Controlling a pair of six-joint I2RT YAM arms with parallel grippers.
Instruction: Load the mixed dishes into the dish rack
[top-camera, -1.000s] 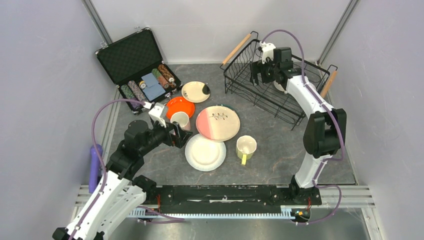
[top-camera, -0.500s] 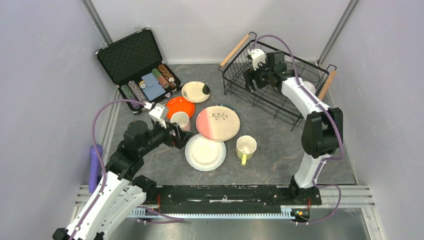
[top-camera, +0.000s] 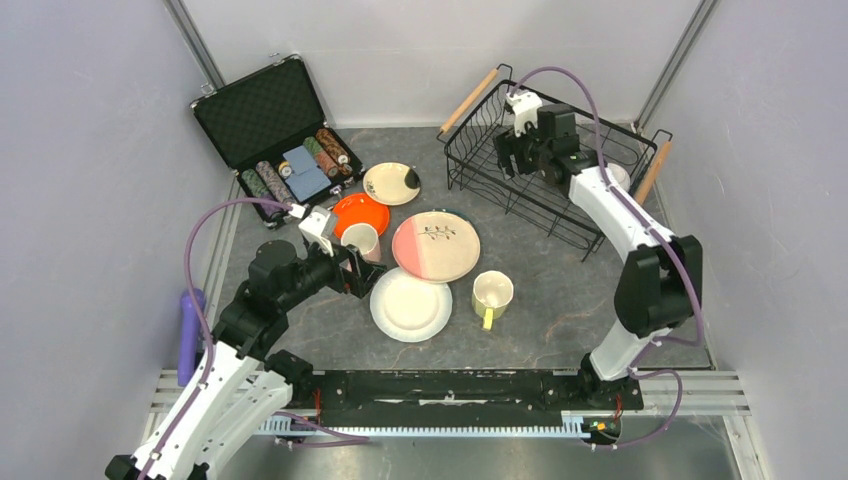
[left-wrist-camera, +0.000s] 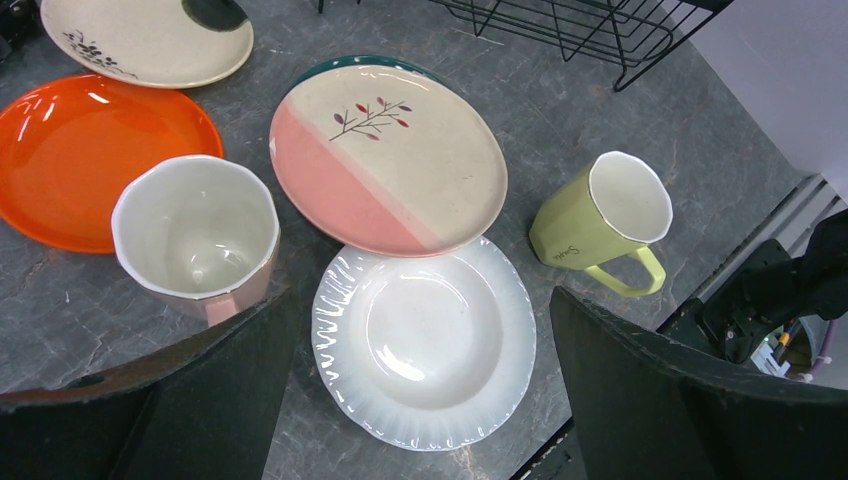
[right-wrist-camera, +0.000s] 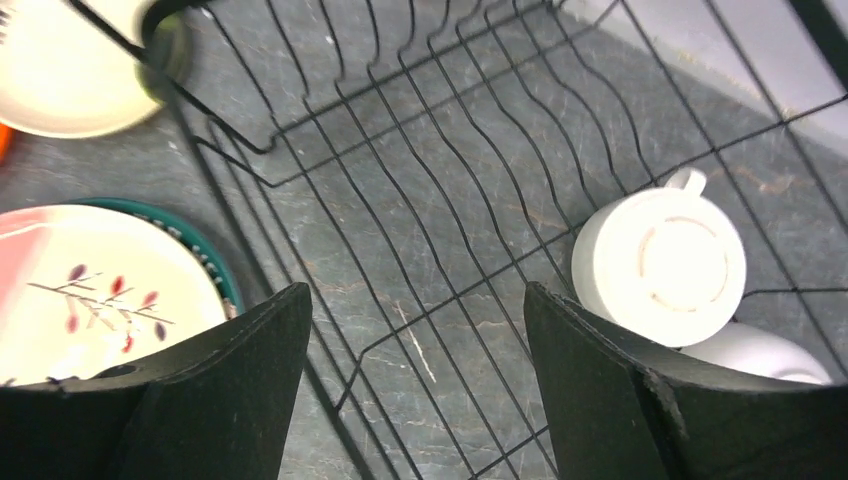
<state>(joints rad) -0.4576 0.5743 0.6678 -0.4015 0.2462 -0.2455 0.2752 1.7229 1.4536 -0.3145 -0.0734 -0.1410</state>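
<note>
Right gripper shifted left over dish rack, fingers apart, white mug inside

Rack floor mostly free, open from above; white mug + bowl block one corner.

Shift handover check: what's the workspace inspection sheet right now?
Surface: grey table, no spills seen.
Job's things: upturned white mug and small white bowl in dish rack; pink-cream plate over teal-rimmed plate, white plate, orange plate, spotted plate, pink mug, yellow-green mug outside it.
Clutter: open black case holding poker chips, blue card box.
End effectors: left end effector open by pink mug; right end effector open over rack; both empty.
Cables: purple cables loop off both arms.
Surroundings: plain walls.
</note>
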